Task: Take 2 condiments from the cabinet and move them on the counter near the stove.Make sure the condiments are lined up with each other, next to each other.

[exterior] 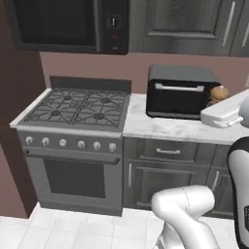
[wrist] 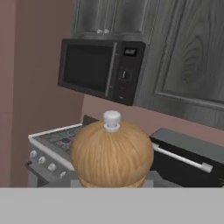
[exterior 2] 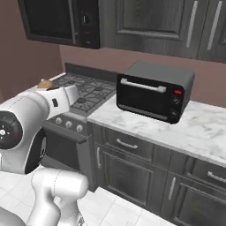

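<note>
The brown wooden pepper mill (wrist: 111,153) with its round knob looms close in the hand view, and its body hides my fingertips. Its top (exterior: 219,92) shows at the right of the left base view, carried in the air by my gripper (exterior: 213,103), which is shut on it. From the right base view the mill (exterior 2: 45,84) peeks over my arm. The stove (exterior: 78,109) stands to the left, with the white marble counter (exterior: 160,127) beside it. The cabinet doors (exterior: 185,24) above are closed. The yellow squeeze bottle is out of view.
A black toaster oven (exterior: 180,92) takes up the counter just right of the stove. A black microwave (exterior: 68,24) hangs over the burners. Dark drawers (exterior: 168,151) lie under the slab. Bare marble (exterior 2: 203,126) runs to the right of the toaster oven.
</note>
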